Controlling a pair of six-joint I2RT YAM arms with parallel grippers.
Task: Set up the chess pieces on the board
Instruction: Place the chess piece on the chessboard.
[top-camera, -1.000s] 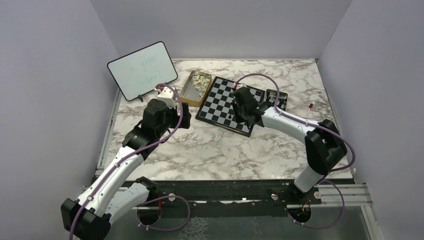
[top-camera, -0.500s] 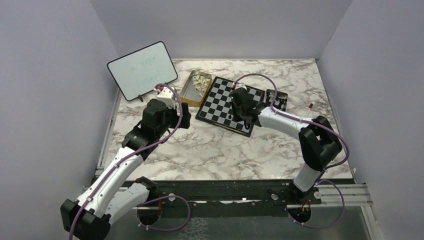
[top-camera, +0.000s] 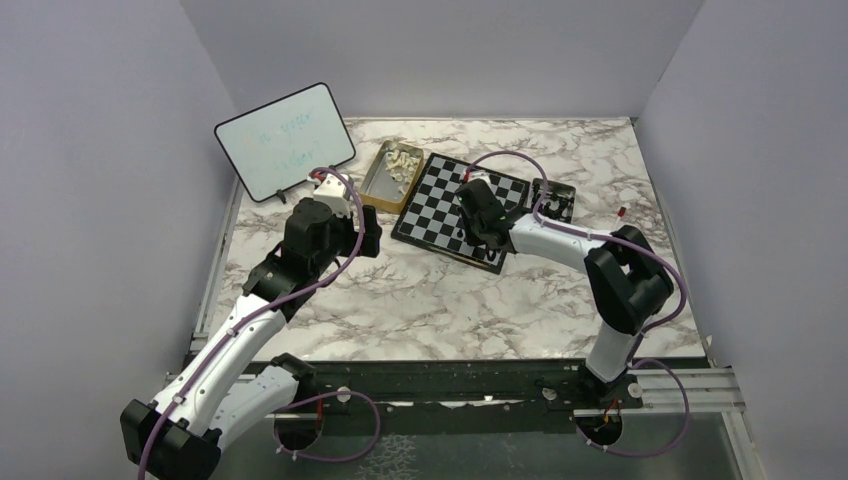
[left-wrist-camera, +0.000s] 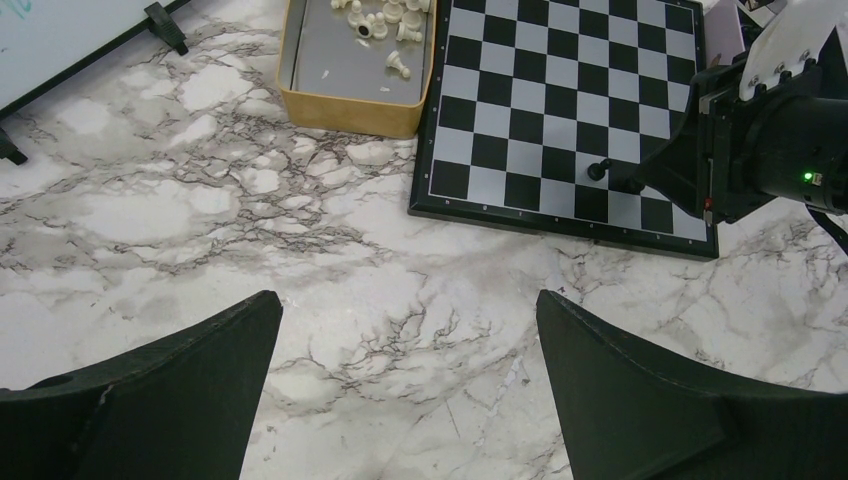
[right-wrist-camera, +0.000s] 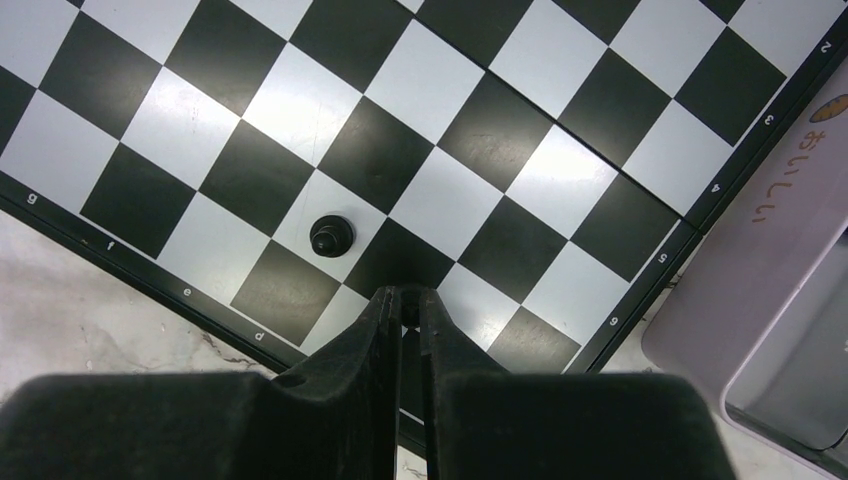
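Note:
The board (top-camera: 440, 188), black and white checks with a thin black border, lies at the back middle of the marble table. One black chess piece (right-wrist-camera: 331, 236) stands on a white square near the board's lettered edge. My right gripper (right-wrist-camera: 405, 303) hovers just beside it, shut on a second small black chess piece that shows only as a dark knob between the fingertips. From the left wrist the board (left-wrist-camera: 560, 90) and the standing piece (left-wrist-camera: 598, 170) show, with the right gripper (left-wrist-camera: 640, 185) next to it. My left gripper (left-wrist-camera: 410, 310) is open over bare marble, short of the board.
A gold tin (left-wrist-camera: 352, 100) holding several cream-white pieces (left-wrist-camera: 385, 18) sits against the board's left side. A white dry-erase board (top-camera: 285, 140) stands at the back left. Another tin (top-camera: 555, 200) with a pinkish lid (right-wrist-camera: 770, 250) lies by the board's right edge.
The right arm has shifted slightly left along the board's near edge, still shut on its piece. The left arm has not moved.

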